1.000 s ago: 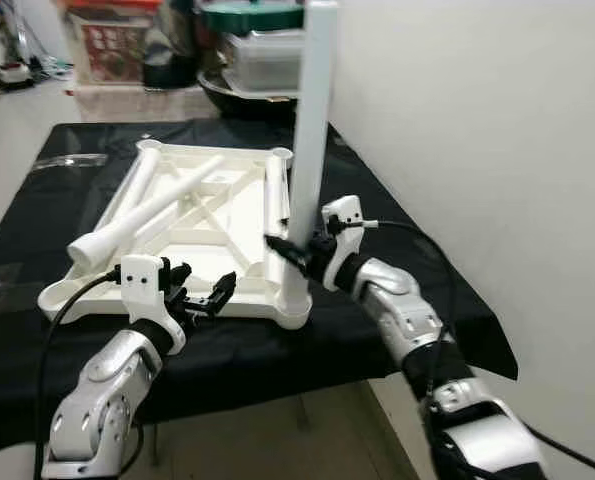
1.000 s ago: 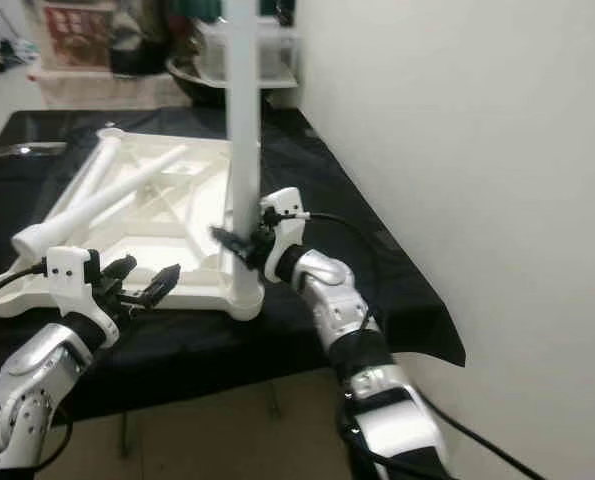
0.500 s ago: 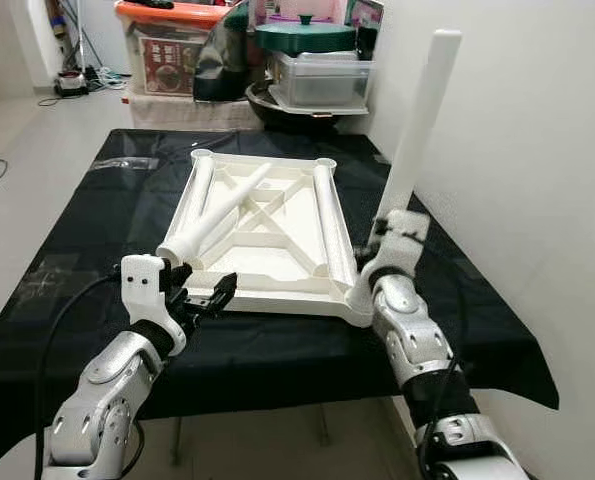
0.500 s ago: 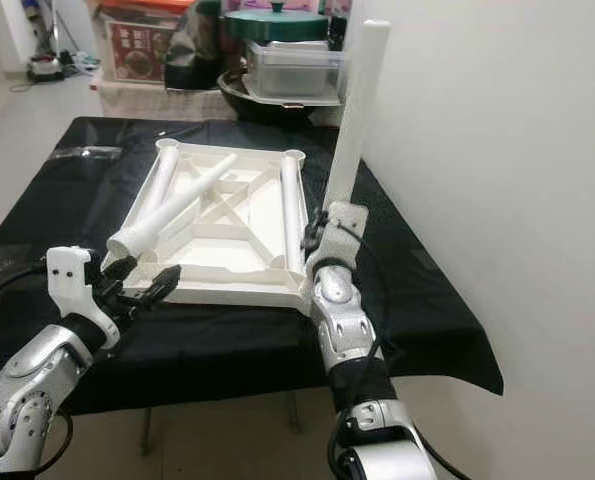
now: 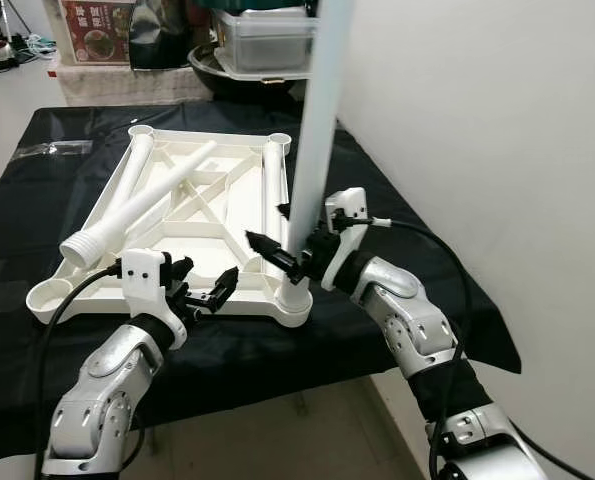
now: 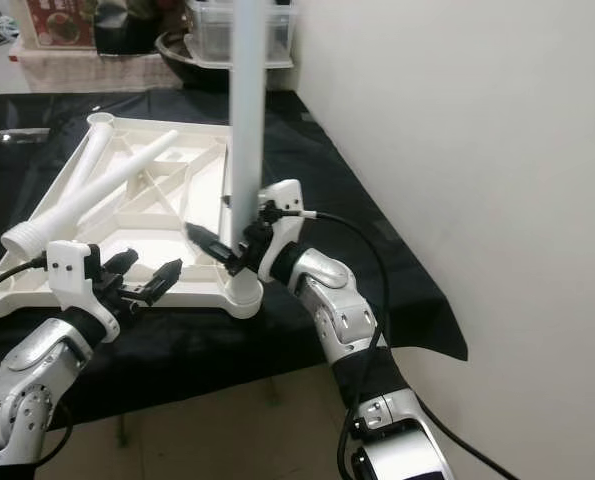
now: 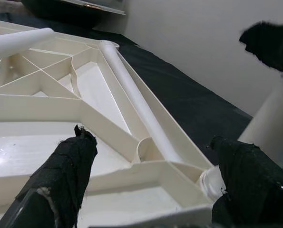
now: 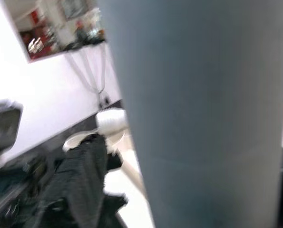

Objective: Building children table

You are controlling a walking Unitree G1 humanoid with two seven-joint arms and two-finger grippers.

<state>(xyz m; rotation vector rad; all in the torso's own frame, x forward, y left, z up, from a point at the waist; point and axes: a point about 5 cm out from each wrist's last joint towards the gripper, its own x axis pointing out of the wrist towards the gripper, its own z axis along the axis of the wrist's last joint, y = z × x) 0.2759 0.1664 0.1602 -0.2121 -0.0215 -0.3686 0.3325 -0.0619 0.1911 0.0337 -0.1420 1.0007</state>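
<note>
A white tabletop lies upside down on a black-draped table. One white leg stands upright in its near right corner socket. My right gripper is shut on this leg low down; in the right wrist view the leg looms close beside one black finger. Three loose legs lie on the tabletop, one of them diagonal. My left gripper hovers open at the tabletop's near edge, holding nothing. The left wrist view has its fingers wide apart over the ribbed underside.
A white wall runs close along the table's right side. Behind the table stand a clear lidded container and a red box. The black cloth hangs over the near and right edges.
Half a second ago the held leg was still tilted at the corner socket. The camera has shifted. My left gripper stays open at the near edge.
</note>
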